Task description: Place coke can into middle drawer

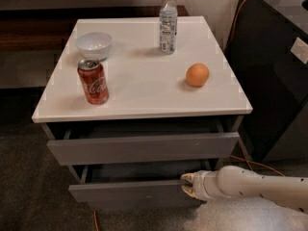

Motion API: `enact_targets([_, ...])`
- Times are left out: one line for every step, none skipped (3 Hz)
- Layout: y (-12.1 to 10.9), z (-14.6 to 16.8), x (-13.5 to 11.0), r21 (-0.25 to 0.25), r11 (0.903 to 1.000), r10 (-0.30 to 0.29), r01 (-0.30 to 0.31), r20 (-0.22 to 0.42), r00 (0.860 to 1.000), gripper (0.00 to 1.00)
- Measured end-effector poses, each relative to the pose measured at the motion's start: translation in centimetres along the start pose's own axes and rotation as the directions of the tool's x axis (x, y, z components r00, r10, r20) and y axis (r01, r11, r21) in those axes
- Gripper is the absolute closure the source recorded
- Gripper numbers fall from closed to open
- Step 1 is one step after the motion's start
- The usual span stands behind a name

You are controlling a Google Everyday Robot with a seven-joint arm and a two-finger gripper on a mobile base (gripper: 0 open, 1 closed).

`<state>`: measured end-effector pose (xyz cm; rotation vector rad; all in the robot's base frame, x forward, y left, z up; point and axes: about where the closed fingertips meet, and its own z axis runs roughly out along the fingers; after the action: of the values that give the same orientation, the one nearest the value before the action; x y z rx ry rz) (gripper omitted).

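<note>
The red coke can [93, 82] stands upright on the white cabinet top [144, 100], near its front left. The middle drawer [125, 192] is pulled partly out below the top drawer; its inside is dark. My gripper [185, 184] reaches in from the right. It sits at the right end of the middle drawer's front panel, with one finger behind the panel and one before it. The gripper is far below and to the right of the can.
A white bowl [94, 44], a clear water bottle [167, 23] and an orange [197, 75] are also on the top. The top drawer [144, 148] is slightly open. A black cabinet [279, 71] stands close on the right, and an orange cable [250, 161] lies on the floor.
</note>
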<state>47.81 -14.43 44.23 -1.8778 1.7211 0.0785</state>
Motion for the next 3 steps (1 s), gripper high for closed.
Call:
enact_targets([1.8, -1.1, -1.2, -0.018, 0.9998, 0.000, 0.000, 0.027, 1.000, 1.00])
enact_targets([1.7, -1.2, -1.2, -0.018, 0.9998, 0.000, 0.000, 0.027, 1.000, 1.00])
enact_targets([3.8, -2.5, -2.9, -0.043, 0.9991, 0.001, 0.001, 0.059, 0.998, 1.00])
